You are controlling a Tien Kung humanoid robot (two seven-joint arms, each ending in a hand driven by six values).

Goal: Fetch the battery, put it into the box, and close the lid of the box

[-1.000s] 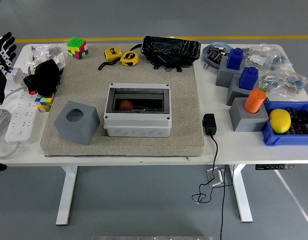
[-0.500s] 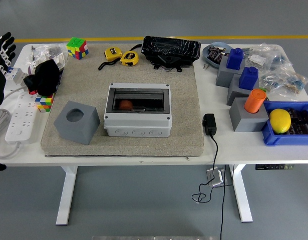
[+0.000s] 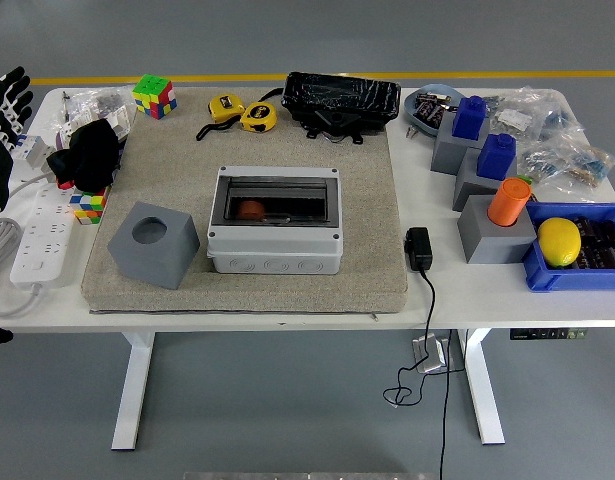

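A white bench stood on grey floor crossed by a yellow line. No writing was legible. The orange battery lay inside the grey box, its smoked lid down. The left hand, fingers spread, held nothing.

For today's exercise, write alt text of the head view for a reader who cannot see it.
A grey box with a smoky lid sits mid-mat on a white table, something orange inside. The robot's left hand rests at the far left edge. Clutter surrounds the mat.
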